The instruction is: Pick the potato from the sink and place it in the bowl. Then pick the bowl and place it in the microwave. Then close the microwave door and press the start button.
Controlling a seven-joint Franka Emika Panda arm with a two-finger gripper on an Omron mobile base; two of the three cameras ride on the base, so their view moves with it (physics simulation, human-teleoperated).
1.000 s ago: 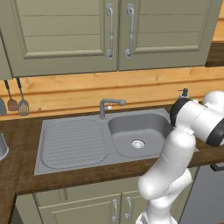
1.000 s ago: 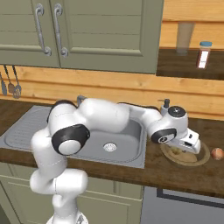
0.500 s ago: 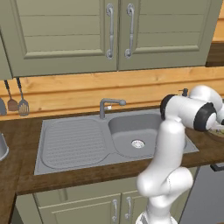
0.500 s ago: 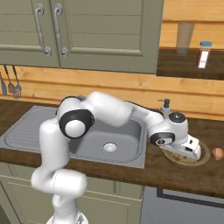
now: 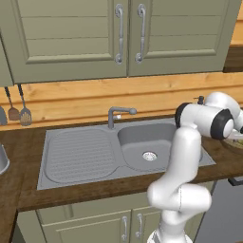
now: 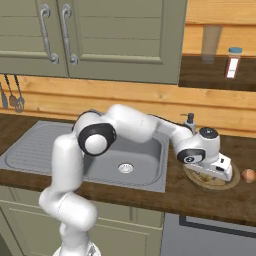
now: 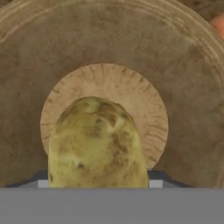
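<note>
One small oval yellowish-brown potato (image 7: 97, 144) fills the 6 o'clock part of the hand view, sitting between the two dark finger tips (image 7: 159, 177) whose ends just peek out at 4 and 8 o'clock of it. The jaws stand fairly wide, one on each flank of the potato; whether they press on it or merely bracket it I cannot tell. Behind the potato lies the wide round wooden bowl (image 7: 175, 74) — its pale ringed floor circles the potato from 9 through 12 to 3 o'clock, and its darker sloping wall spreads out beyond that.

From the right base view, the white arm reaches across the grey matte metal sink (image 6: 140, 165) to the wooden bowl (image 6: 227, 184), which sits on the dark brown wooden counter (image 6: 210, 200) at about 3 o'clock of the basin. The gripper (image 6: 216, 171) hangs low over the bowl's middle, and yellowish bits show inside the rim just under it. A small round reddish-orange item (image 6: 248, 175) rests on the counter just beside the bowl, at its 3 o'clock.

From the left base view the sink (image 5: 95, 152) — ribbed drainboard toward 9 o'clock, basin toward 3 — lies open, with the bent-spout faucet (image 5: 117, 115) at its 12 o'clock edge.
</note>
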